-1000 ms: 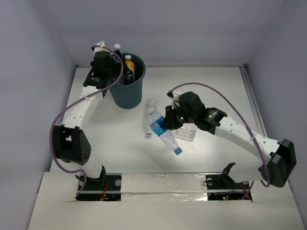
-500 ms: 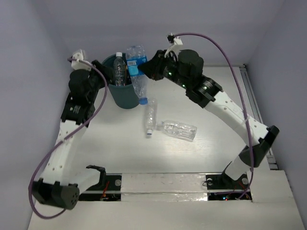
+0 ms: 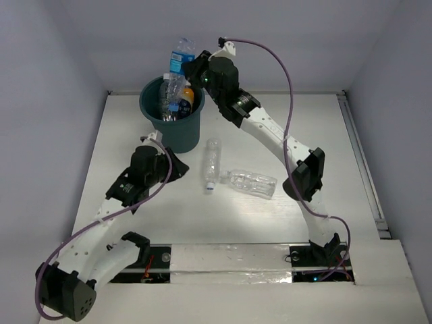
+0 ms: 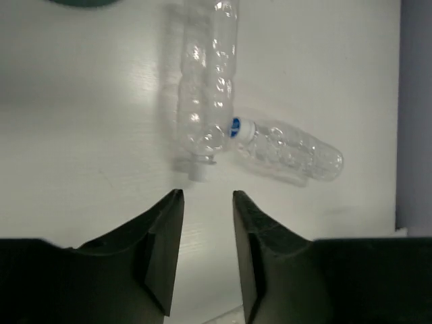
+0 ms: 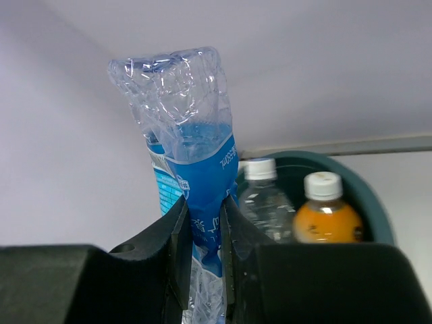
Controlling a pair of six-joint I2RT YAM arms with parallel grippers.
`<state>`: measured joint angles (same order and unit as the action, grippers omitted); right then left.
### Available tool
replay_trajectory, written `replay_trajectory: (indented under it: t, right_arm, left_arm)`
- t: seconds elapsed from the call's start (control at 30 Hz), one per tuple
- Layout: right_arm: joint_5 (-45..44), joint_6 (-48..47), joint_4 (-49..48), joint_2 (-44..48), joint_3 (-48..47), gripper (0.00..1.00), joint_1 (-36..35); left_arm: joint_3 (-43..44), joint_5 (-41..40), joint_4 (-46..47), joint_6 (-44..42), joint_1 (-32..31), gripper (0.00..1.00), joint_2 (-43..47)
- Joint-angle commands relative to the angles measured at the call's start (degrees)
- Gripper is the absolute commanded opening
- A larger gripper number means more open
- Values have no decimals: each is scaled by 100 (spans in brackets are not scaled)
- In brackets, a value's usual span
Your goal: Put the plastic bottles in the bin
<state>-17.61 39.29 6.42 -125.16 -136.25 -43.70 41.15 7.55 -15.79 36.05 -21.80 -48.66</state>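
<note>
So right fingers (image 5: 172, 250) were clamped on a blue-label bottle (image 5: 196, 162) over the bin's (image 3: 177, 131) far rim, left fingers (image 4: 162, 243) open over two clear bottles (image 3: 213, 160) (image 3: 253, 182) lying on the table (image 3: 324, 135); next move likely needed centring over the opening, then release.

In the left wrist view the bin (image 4: 84, 2) is cropped to a sliver. Inside the bin, the orange bottle (image 5: 329, 219) shows only its top.

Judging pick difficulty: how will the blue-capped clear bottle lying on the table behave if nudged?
Lying on its side, the blue-capped bottle will probably roll. It looks empty, so likely light. Its cap is by the neck of the other clear bottle, so a nudge may shift both.
</note>
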Motion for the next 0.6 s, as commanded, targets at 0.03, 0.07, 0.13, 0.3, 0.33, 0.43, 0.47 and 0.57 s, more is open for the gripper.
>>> replay_trajectory:
  t: [0.03, 0.07, 0.13, 0.3, 0.33, 0.43, 0.47, 0.57]
  right_arm:
    - [-402, 27, 17, -87, -166, 14, 195]
    - [-393, -17, 26, -87, 26, 15, 195]
    - [-200, -271, 9, -87, 124, 23, 195]
    - [125, -624, 228, 70, 264, 63, 195]
    - [169, -641, 203, 175, 491, 73, 195]
    - [293, -747, 70, 536, 801, 84, 195]
    - [293, -782, 236, 598, 801, 84, 195]
    - [293, -914, 238, 1063, 1272, 84, 195]
  left_arm:
    - [-151, -34, 418, 472, -552, 40, -230]
    - [-168, -78, 576, 490, -614, 47, -310]
    - [-177, -78, 700, 508, -667, 66, -652]
    - [-20, 88, 1192, 464, -720, 82, -1442]
    - [7, 80, 1236, 464, -790, 82, -1557]
    - [113, -8, 1412, 464, -1009, 83, -1962]
    - [139, -112, 1456, 464, -1010, 83, -2050]
    - [201, -175, 1657, 490, -1141, 83, -2419]
